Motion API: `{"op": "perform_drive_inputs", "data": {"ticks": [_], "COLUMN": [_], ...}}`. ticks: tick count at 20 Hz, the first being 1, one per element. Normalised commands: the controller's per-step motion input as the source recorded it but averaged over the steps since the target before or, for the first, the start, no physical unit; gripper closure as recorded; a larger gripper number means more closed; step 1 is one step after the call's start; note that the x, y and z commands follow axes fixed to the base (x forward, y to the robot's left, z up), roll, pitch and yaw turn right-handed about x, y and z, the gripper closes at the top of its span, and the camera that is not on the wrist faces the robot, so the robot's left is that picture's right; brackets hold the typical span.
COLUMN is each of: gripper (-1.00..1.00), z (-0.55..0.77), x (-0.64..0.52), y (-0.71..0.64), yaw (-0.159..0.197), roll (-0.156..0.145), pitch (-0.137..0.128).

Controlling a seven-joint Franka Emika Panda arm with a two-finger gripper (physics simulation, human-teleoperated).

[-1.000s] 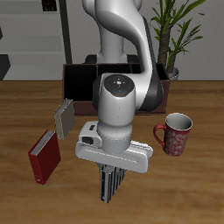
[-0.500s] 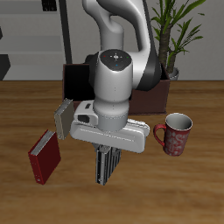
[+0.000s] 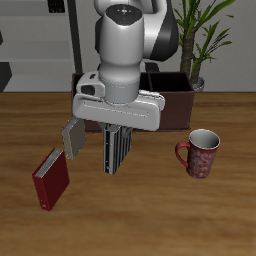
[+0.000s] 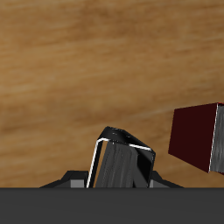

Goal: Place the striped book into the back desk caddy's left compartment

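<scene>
Beneath our gripper (image 3: 118, 132) hangs the striped book (image 3: 117, 152), clamped upright between the fingers and clear of the wooden table (image 3: 150, 215). Over the past second we have carried it up and back from near the table's front edge. Behind the arm waits the back desk caddy (image 3: 165, 100), so the lift looks done and the carry toward its left compartment is under way, we judge. Beside the tool lie the plain grey book (image 3: 74, 135) and the red book (image 3: 51, 178).
</scene>
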Motion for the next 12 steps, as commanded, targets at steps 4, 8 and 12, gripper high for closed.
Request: {"op": "perform_drive_inputs", "data": {"ticks": [4,8,12], "gripper": [1.0,1.0,1.0], "z": [0.48,0.28,0.28], "x": [-0.64,-0.46,-0.52], "y": [-0.06,-0.05,-0.17], "yaw": [0.026,0.044,0.024], "roll": [-0.013,0.004,-0.016], "pitch": [0.003,-0.029,-0.035]}}
